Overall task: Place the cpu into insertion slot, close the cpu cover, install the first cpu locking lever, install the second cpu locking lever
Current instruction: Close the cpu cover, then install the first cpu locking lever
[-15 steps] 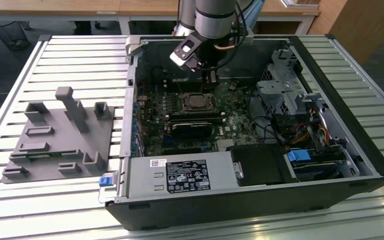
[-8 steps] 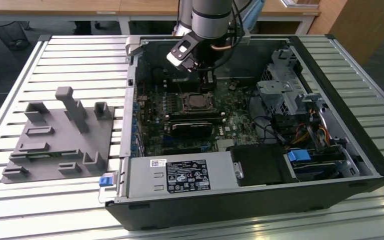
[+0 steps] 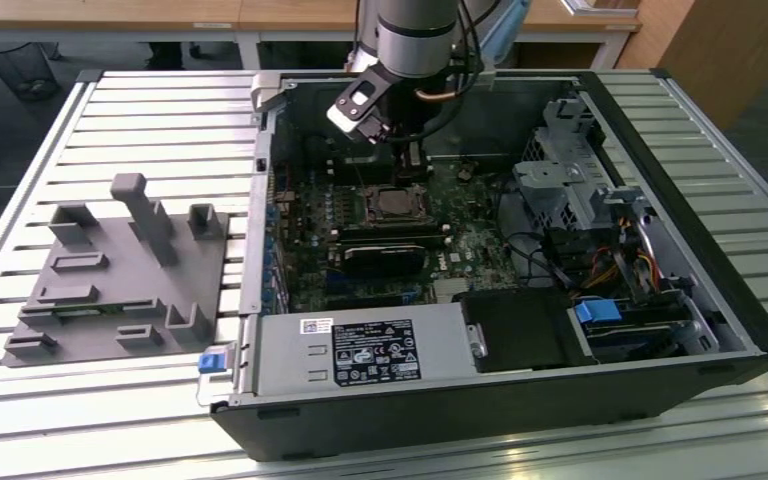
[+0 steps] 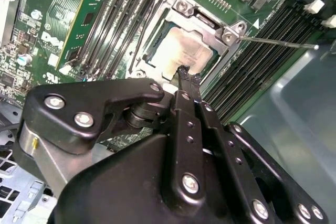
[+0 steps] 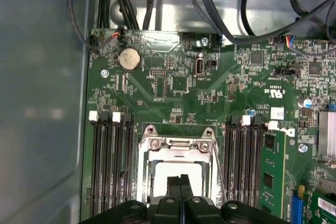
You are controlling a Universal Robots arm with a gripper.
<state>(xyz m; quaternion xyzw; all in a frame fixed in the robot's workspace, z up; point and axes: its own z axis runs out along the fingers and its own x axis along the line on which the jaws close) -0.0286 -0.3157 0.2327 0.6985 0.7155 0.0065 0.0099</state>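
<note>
Cpu, a small thin square chip with a pale silvery top face, lies flat and face up in the insertion slot, the square socket with a silvery metal rim set into the green circuit board. Being square, the cpu has no long axis; its edges run parallel to the socket rim and to the long black memory slots on either side. The cpu cover, a thin silvery metal frame plate with a square window, appears to lie down around the chip, which shows through the window. From one corner of the frame a thin silvery wire lever reaches out over the memory slots, not tucked against the socket. The black gripper hangs right over the cpu, its two fingers pressed together with nothing between them, tips pointing down at the chip's edge; contact cannot be told. In the exterior view the arm reaches down into the open black computer case, which lies on a slatted metal table, with a grey plastic fixture block on the exterior view's left, well apart.
</note>
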